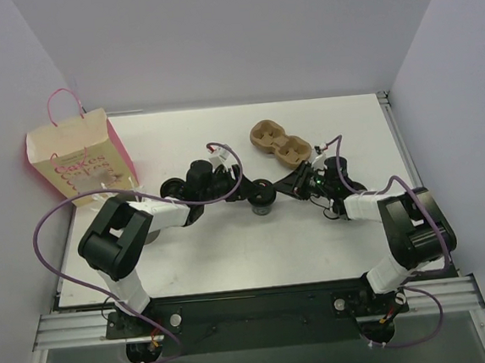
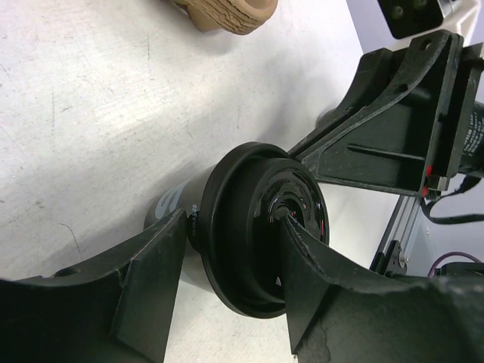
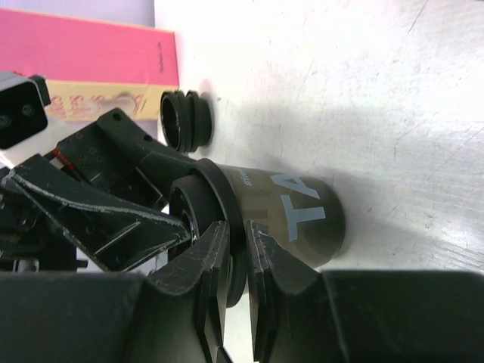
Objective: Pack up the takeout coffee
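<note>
**Coffee mid-table, both grippers on it**

Surroundings: we note a pulp carrier (image 1: 280,142) with two wells on the far side of the table (image 1: 232,259), just behind the right arm's wrist. A paper bag (image 1: 83,157) with pink sides stands upright at the far left, well apart from the cup. The left arm lies between the bag and the cup. In the right wrist view a small black ribbed ring (image 3: 185,121) sits on the table in front of the bag; we cannot tell what it is.

Containers: we cannot see into the bag. The coffee (image 3: 295,215) stands on the table, black lid on.

End effectors: the left gripper (image 2: 234,227) is about half spread, with a finger against each side of the cup and lid, clasping it. The right gripper (image 3: 238,231) is nearly closed, pinching the lid's rim.
</note>
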`<state>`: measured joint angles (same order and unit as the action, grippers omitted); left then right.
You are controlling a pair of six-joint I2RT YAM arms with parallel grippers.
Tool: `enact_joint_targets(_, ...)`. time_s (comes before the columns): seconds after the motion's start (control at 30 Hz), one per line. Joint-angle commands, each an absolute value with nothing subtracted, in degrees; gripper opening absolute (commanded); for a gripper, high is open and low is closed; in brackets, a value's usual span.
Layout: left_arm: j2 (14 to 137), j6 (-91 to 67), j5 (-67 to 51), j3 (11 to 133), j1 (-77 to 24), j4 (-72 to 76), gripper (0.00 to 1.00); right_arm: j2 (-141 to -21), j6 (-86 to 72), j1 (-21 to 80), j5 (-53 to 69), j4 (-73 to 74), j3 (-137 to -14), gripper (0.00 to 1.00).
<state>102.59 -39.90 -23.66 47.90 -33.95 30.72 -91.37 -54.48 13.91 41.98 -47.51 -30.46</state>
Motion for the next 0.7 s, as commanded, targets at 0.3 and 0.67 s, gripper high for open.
enact_joint_targets(0.3,111.27,-26.38,-16.34,46.32,-34.1,8.7,0.57,-79.73,-49.49,21.54,33.31,-21.2,-33.55,0.25)
enact_joint_targets(0.67,114.61,-16.88,-24.69,52.64,-34.1,5.01,0.56,-76.29,-38.41,11.87,39.63,-11.78,-40.95,0.31)
